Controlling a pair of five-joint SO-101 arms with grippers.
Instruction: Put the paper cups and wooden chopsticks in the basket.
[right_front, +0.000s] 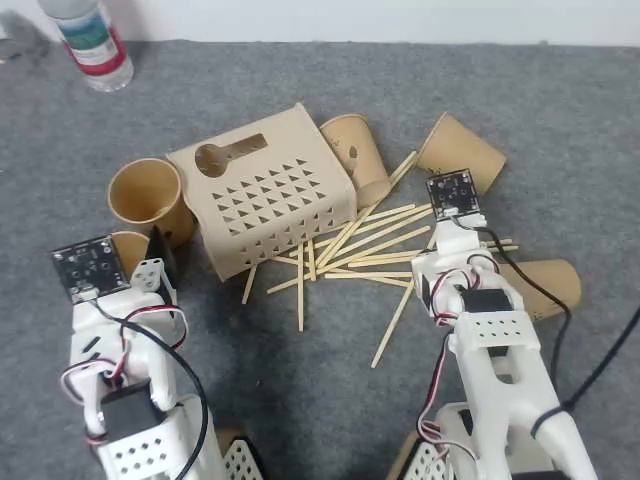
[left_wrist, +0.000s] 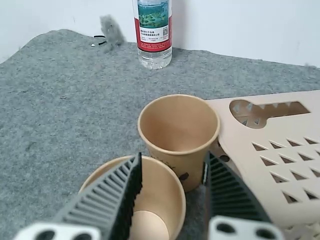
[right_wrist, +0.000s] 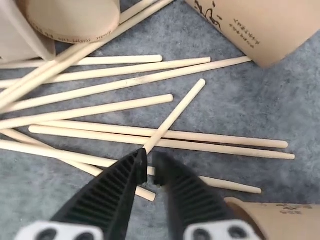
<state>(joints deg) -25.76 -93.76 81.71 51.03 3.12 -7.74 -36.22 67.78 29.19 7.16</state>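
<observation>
Now, your left gripper (left_wrist: 172, 156): jaws part open, one finger (left_wrist: 120, 192) over the mouth of the near cup (left_wrist: 150, 220), the other outside its rim. Straight ahead a second cup (left_wrist: 178, 135) stands upright, just beside the basket (left_wrist: 280, 165), which blocks the outer-finger side. You have open carpet (left_wrist: 60, 125) on the opposite side, up to a bottle (left_wrist: 154, 35) far ahead. Your right gripper (right_wrist: 149, 154): jaws closed to a slit, tips partway along one chopstick (right_wrist: 180, 112); whether it is pinched, you cannot tell. Ahead, more chopsticks (right_wrist: 100, 107) lie crossed on the carpet, hemmed by a tipped cup (right_wrist: 255, 25) beyond them and a fallen cup (right_wrist: 280, 217) close beside the jaws.
</observation>
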